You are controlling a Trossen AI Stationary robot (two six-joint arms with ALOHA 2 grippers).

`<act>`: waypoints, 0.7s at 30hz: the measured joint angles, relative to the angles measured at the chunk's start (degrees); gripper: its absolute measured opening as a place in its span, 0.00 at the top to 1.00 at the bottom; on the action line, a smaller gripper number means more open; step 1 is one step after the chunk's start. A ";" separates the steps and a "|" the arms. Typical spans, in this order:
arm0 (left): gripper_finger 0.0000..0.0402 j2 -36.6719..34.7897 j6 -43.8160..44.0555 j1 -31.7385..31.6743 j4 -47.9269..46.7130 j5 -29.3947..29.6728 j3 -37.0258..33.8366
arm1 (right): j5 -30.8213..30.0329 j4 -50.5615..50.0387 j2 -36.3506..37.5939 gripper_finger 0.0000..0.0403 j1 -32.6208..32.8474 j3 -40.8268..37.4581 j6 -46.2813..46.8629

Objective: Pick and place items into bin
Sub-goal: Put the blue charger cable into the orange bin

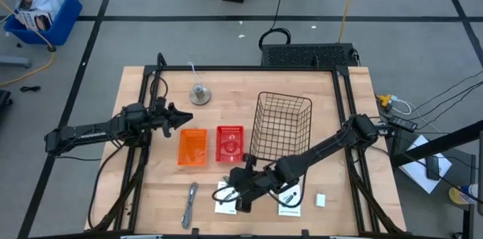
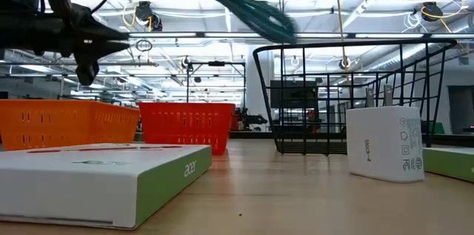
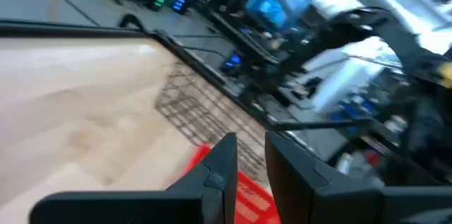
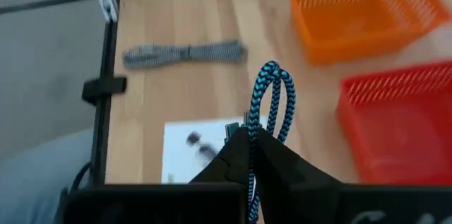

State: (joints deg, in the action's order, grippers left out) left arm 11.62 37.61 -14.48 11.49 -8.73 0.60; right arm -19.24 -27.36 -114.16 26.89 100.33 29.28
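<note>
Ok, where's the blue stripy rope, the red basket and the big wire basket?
Blue-and-black braided cable (image 4: 274, 97), right wrist view, on its looped top.
Red plastic basket (image 1: 230, 142), high view, on its floor.
Tall black wire basket (image 1: 283, 126), high view, on its mesh wall.

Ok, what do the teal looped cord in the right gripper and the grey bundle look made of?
Teal-and-black looped cord, pinched in the right gripper: matte woven fabric sleeve, judging by its criss-cross braid; probably a cable, not metal. Grey-and-white bundle on the table: same braided textile look, speckled weave. Left gripper moves near the orange plastic basket.
</note>
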 joint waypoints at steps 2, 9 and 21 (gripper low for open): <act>0.81 0.00 -0.60 0.19 1.90 -6.44 0.00 | -0.63 1.69 0.80 1.00 -0.71 0.00 -2.49; 0.81 0.00 -8.53 7.75 11.82 -15.74 -0.02 | 0.35 8.22 1.17 1.00 -3.05 0.09 -9.61; 0.81 1.16 -28.81 30.35 13.52 1.14 -0.02 | 1.40 18.68 2.64 1.00 -4.78 0.04 -22.32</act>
State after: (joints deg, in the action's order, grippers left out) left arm 12.77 8.80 15.87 25.01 -7.59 0.58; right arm -17.85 -8.68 -111.52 22.11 100.38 6.96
